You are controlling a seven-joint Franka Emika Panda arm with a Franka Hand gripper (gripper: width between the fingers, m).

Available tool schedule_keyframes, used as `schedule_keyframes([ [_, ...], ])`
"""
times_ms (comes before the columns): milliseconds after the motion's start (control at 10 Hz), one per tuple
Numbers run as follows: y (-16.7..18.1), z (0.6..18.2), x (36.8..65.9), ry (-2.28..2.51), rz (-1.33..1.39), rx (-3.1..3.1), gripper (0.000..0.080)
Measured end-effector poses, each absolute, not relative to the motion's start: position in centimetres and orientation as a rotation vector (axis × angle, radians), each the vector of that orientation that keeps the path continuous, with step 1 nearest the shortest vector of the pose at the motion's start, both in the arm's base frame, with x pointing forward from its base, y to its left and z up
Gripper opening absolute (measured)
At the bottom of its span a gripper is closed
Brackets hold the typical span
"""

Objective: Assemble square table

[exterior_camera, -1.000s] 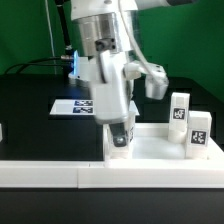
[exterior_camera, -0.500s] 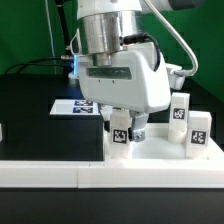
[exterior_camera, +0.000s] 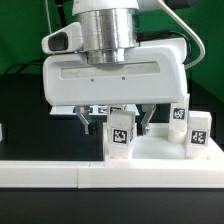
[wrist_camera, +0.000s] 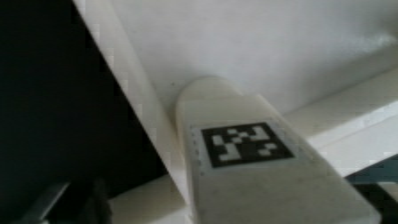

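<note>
A white leg with a black-and-white tag stands upright on the left part of the white square tabletop slab. My gripper hangs over it, open. Its two fingers stand on either side of the leg with a gap to it. Two more tagged legs stand on the slab at the exterior view's right. In the wrist view the leg fills the middle, with the slab's rim behind it. My gripper shows dark fingers at both lower corners.
A long white rail runs along the front of the black table. The marker board lies behind my hand, partly hidden. A green wall is at the back.
My hand has turned about its vertical axis, so its broad face now shows. The fingers have spread away from the leg, which stays standing where it was.
</note>
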State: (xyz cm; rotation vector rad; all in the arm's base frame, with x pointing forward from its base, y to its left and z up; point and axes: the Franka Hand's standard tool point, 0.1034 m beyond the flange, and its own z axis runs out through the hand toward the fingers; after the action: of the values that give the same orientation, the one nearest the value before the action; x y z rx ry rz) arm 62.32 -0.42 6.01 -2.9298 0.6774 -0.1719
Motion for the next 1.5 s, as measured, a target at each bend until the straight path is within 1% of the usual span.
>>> schedule_keyframes([
  [100,-0.42,6.0,62.31,0.717,-0.169,-2.919,0.0428],
  [200,-0.43,6.01,62.32,0.777,-0.166,-2.902,0.0428],
  [300,-0.5,6.03,62.35,0.918,-0.158,-2.856,0.0289],
  [600,-0.59,6.07,62.39,1.209,-0.136,-2.736,0.0289],
  [900,-0.43,6.03,62.24,1.801,-0.042,-2.399,0.029],
  [1100,-0.07,5.96,62.09,2.224,0.043,-2.021,0.029],
  [1300,-0.08,6.03,62.31,2.513,0.079,-1.637,0.029],
  [1500,-0.12,6.08,62.36,2.56,0.107,-1.522,0.0293],
])
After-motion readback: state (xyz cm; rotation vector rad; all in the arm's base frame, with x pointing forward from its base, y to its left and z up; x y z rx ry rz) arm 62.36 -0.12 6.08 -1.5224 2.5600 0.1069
